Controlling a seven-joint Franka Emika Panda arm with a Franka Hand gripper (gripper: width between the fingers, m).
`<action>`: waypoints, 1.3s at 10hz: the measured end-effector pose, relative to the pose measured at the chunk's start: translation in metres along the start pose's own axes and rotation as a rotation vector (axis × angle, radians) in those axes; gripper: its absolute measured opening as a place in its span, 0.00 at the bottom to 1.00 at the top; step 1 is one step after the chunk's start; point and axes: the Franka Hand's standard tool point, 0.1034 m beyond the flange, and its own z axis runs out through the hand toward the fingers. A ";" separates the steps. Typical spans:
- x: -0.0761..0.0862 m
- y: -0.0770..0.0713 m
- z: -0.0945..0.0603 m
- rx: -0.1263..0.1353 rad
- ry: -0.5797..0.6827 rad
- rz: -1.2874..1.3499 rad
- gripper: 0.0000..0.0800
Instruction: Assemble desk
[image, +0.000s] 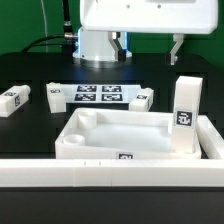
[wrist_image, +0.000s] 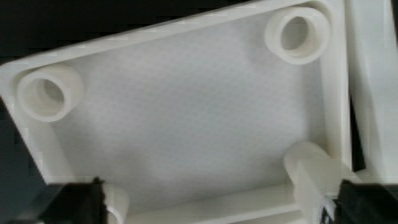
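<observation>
Exterior faces the arm (image: 97, 44); close wrist view shares the tabletop (image: 120, 132)

We see a black table (image: 30, 130) under soft, even light, with a green backdrop (image: 25, 20) behind it. Dark cables (image: 48, 42) curve along its far edge. The marker board (image: 100, 95) lies flat towards the back. A long white bar (image: 110, 172) spans the foreground.
</observation>
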 end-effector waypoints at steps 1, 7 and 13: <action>0.000 0.000 0.000 -0.001 -0.001 0.000 0.81; -0.047 0.033 0.027 -0.001 -0.014 -0.013 0.81; -0.051 0.042 0.037 -0.039 -0.268 -0.020 0.81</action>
